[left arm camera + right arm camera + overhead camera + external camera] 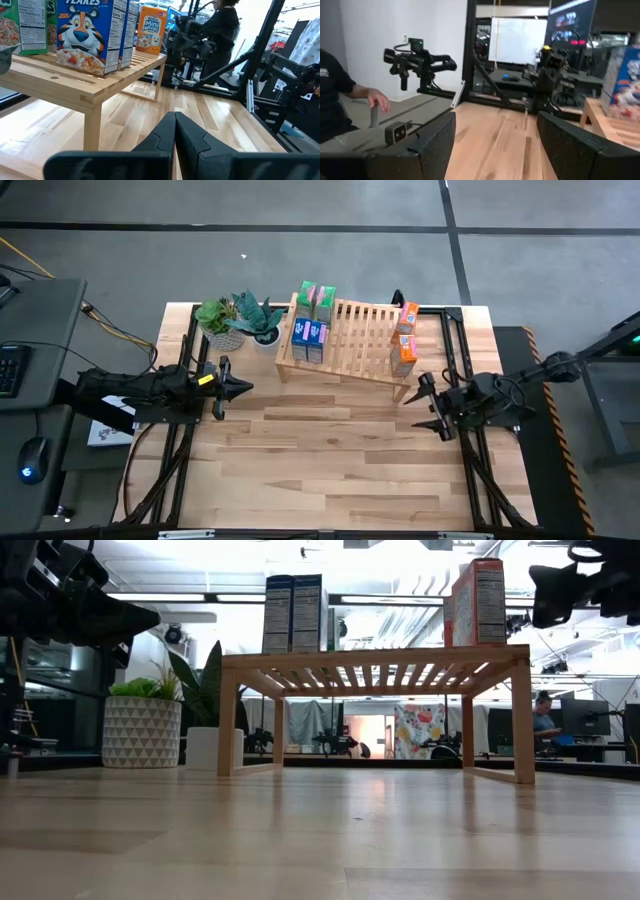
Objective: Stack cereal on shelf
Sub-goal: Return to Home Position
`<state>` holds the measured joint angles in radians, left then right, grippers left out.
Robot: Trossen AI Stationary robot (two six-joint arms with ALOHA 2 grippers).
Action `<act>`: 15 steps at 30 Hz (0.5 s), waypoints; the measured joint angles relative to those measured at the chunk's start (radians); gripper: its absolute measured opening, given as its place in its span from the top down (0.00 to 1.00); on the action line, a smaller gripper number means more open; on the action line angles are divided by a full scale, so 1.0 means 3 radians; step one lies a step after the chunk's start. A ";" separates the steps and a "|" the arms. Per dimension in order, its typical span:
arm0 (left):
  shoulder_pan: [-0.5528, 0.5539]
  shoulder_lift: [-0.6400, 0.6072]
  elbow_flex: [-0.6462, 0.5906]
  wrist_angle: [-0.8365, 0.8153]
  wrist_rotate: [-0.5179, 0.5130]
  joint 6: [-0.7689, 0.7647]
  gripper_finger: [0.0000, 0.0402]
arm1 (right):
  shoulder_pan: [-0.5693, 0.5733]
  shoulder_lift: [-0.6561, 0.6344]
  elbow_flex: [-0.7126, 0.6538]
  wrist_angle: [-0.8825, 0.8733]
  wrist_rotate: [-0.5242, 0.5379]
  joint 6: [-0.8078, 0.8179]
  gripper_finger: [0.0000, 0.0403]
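Cereal (311, 328) stood on the shelf (355, 330): green and blue one end, orange boxes (404, 340) the other. Left gripper (243, 387) pressed together, right gripper (424, 406) spread, both empty. Light, stiff, tippy cardboard; I'd pinch the broad faces.

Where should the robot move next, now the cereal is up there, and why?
Probably just shut the right end effector and park that arm. All six cereal boxes stand on the shelf, both arms are clear of it, and the left end effector is shut; only the right one is open.
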<state>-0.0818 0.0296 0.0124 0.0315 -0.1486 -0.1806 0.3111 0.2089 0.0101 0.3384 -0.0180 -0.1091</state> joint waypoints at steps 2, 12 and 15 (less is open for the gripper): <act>0.0000 0.0000 0.0000 0.0000 0.0000 0.0000 1.00 | -0.0033 -0.0161 0.0000 -0.0201 0.0008 0.0055 0.32; 0.0000 0.0001 0.0001 0.0000 0.0000 0.0000 1.00 | -0.0057 -0.0674 0.0000 -0.0734 0.0072 -0.0011 0.32; -0.0001 0.0001 0.0001 0.0000 0.0000 0.0000 1.00 | -0.0057 -0.0693 0.0000 -0.0804 0.0126 -0.0011 0.32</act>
<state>-0.0821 0.0299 0.0128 0.0315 -0.1486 -0.1806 0.2939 0.0009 0.0101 0.0972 0.0199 -0.1123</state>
